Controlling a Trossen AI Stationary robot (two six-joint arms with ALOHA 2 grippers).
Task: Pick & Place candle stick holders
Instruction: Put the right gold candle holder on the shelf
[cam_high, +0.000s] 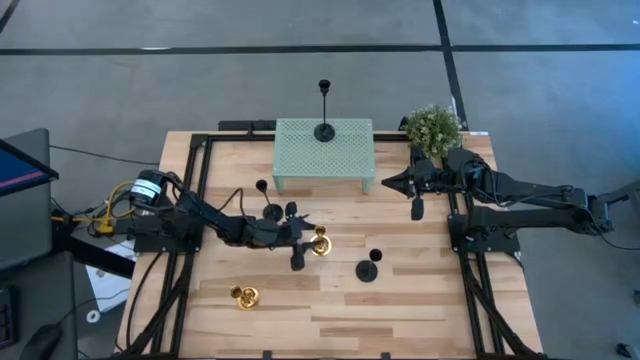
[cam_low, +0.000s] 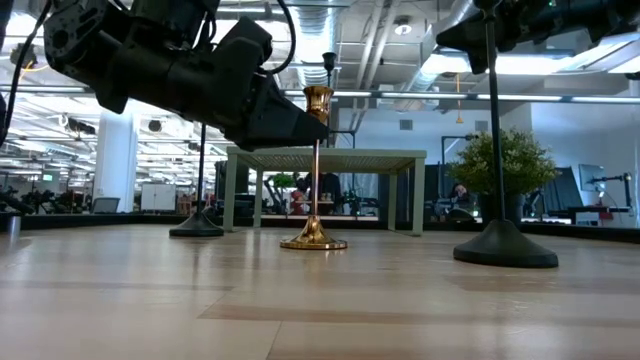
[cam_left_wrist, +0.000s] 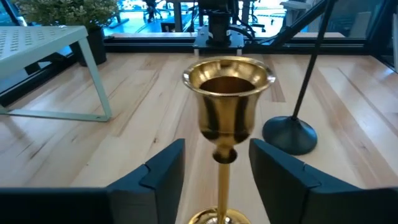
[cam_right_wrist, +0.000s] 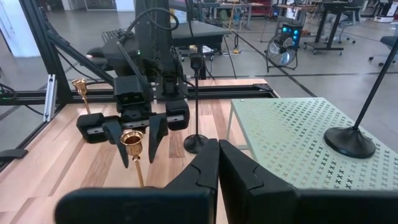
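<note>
A gold candle stick holder (cam_left_wrist: 228, 93) stands upright on its round foot (cam_low: 313, 241) at the table's middle. My left gripper (cam_left_wrist: 217, 171) is open, one finger on each side of the thin stem just below the cup, with a gap on both sides; it shows the same way in the right wrist view (cam_right_wrist: 134, 140). A second gold holder (cam_high: 244, 295) stands near the front left. One black holder (cam_high: 324, 130) stands on the green stand (cam_high: 300, 150), one (cam_high: 368, 270) right of the gold one, one (cam_high: 272, 211) behind my left gripper. My right gripper (cam_right_wrist: 219, 165) is shut and empty by the stand's right end.
The green perforated stand (cam_left_wrist: 37, 43) takes up the far middle of the table. A bushy green plant (cam_high: 433, 128) stands at the far right, close behind my right arm. Bare wood lies open along the near edge (cam_high: 400, 320).
</note>
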